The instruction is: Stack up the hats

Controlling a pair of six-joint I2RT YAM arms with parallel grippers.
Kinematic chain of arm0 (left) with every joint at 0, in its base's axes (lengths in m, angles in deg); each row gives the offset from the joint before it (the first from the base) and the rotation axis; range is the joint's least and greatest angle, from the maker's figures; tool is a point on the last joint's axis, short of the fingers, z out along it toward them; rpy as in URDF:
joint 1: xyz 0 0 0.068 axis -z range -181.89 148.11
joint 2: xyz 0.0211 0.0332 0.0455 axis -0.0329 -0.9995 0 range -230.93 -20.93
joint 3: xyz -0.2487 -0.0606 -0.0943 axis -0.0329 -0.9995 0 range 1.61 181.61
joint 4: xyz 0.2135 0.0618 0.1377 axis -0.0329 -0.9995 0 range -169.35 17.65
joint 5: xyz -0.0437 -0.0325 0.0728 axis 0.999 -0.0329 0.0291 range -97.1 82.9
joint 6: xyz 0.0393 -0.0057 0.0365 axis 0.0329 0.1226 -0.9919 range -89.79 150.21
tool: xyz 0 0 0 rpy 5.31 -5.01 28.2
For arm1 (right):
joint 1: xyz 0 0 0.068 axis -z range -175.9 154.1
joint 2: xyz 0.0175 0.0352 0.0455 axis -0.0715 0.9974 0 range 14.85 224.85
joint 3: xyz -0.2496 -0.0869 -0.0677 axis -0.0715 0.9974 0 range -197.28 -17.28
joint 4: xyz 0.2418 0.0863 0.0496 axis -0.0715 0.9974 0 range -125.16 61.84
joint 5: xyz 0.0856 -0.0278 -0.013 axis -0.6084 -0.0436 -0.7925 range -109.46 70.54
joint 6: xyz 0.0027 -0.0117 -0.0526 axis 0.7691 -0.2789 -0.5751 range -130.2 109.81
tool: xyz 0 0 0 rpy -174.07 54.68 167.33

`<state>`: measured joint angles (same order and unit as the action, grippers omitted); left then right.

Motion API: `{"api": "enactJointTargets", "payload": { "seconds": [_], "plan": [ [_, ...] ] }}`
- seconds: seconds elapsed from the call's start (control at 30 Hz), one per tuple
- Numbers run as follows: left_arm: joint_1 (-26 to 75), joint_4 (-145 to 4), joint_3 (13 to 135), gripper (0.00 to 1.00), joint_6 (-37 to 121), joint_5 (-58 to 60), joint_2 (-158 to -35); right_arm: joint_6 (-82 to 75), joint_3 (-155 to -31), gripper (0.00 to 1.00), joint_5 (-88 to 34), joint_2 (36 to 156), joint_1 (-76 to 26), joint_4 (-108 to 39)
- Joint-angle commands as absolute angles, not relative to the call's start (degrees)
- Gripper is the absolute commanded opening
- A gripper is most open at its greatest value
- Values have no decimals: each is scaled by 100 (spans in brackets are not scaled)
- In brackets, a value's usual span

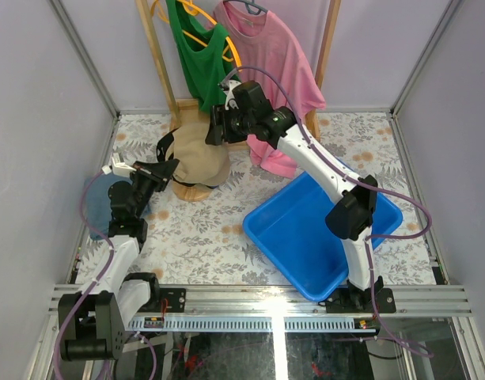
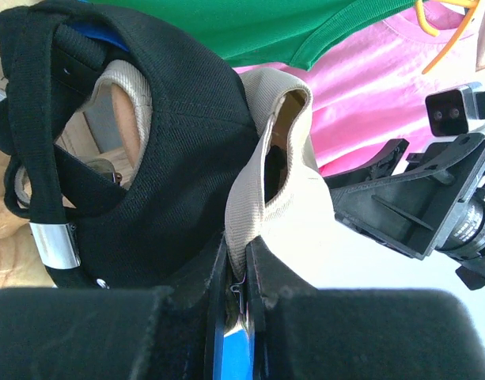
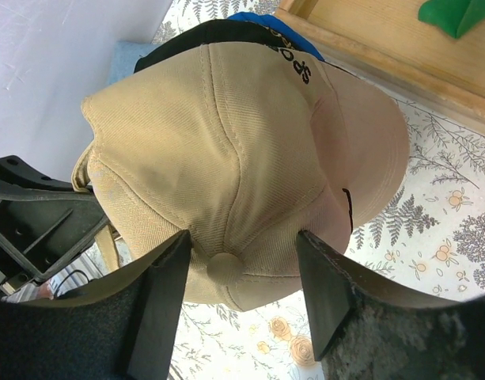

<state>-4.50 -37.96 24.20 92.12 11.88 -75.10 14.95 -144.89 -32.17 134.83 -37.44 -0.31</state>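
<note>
Left gripper [image 2: 238,273] clamps rear edge of tan cap [image 3: 242,142]; right gripper [image 3: 242,245], spread, straddles its crown. Pink shirt [image 1: 278,55] hangs behind, upper centre. Blue cap [image 3: 262,17] underneath barely shows.

Black embroidered lettering [image 3: 293,65] on the tan cap [image 3: 226,150], partly hidden, is only partly readable

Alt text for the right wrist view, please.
A tan cap fills the view, stacked over a black cap and a blue cap; the right gripper is open, fingers either side of its top button. Floral table beneath.
</note>
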Motion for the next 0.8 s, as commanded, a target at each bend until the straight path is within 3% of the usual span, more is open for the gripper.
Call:
{"api": "enactJointTargets", "payload": {
  "seconds": [0.0,0.37,0.77],
  "plan": [
    [-410,-3324,2609,0,9191,1038,-7519,1450,-14477,59,-3351,13178,-3826,-34],
    [-374,-3315,2631,3,9215,1038,-7540,1397,-14540,32,-3229,13128,-3816,-106],
    [-364,-3360,2683,33,9433,818,-7411,1304,-14311,23,-3335,12817,-3811,-466]
  ]
}}
